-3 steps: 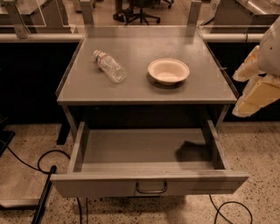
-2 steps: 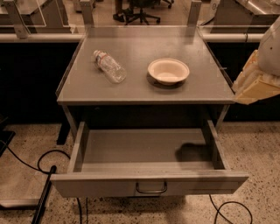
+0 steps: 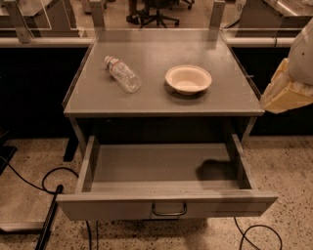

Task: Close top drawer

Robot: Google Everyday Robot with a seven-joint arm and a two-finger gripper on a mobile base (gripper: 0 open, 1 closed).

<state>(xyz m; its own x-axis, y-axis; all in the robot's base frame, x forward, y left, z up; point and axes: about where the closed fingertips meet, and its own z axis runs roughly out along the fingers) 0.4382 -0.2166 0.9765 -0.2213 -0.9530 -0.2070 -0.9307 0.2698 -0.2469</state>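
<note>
The top drawer (image 3: pixel 166 205) is a wide, shallow grey metal drawer, pulled far out from under the grey table top (image 3: pixel 161 100). Its inside is empty, with a dark shadow at the right. A small curved wire handle (image 3: pixel 168 210) sits at the centre of its flat front. My gripper (image 3: pixel 286 93) shows as a cream-coloured part at the right edge of the view. It hangs in the air beside the table's right front corner, above and to the right of the drawer, touching nothing.
A clear plastic bottle (image 3: pixel 122 74) lies on its side on the table top. A cream bowl (image 3: pixel 188 79) stands to its right. Black cables (image 3: pixel 54 195) run over the speckled floor at both sides. Office chairs (image 3: pixel 156 12) stand behind.
The cream part of my arm at the right edge has stayed in about the same place. The drawer, bottle and bowl have not moved.
</note>
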